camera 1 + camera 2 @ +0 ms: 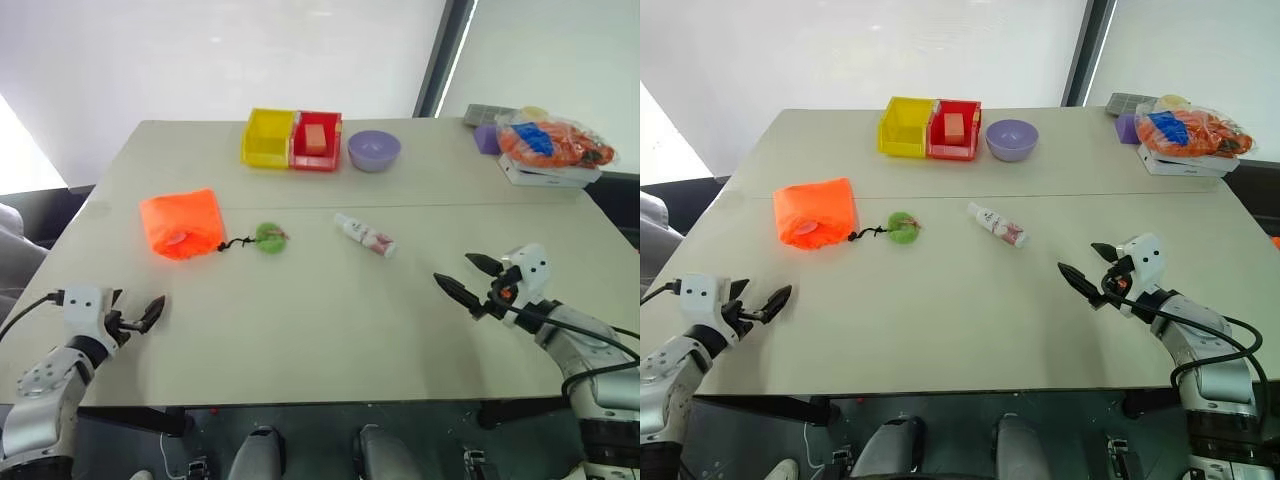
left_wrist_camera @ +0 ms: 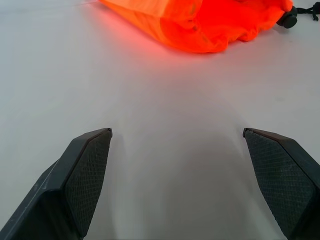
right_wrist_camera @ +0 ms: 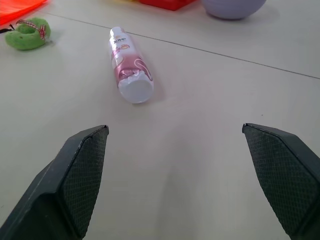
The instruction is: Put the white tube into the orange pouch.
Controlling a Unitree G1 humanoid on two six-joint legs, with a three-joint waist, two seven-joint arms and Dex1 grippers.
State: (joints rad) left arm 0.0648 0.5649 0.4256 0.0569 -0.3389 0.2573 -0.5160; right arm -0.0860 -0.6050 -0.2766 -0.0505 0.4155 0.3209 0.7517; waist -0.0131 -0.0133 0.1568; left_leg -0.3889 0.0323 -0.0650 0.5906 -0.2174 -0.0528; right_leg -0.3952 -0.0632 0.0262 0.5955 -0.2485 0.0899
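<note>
While wide open, both claws [image 1: 466, 276] [image 1: 137, 318] hold nothing.

Neon-orange pouch [image 1: 181, 223], green ring [image 1: 269, 236], white tube [image 1: 365, 235] with pink-red label, purple bowl [image 1: 374, 150]

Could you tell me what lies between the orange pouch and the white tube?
The green ring on the orange pouch's cord lies before the white tube, in the left eye view.

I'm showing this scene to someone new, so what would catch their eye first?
Most striking is the orange pouch lying on the table's left part, its cord leading to a green ring. Near the middle lies the white tube on its side. At the far edge stand a yellow bin, a red bin and a purple bowl.
</note>
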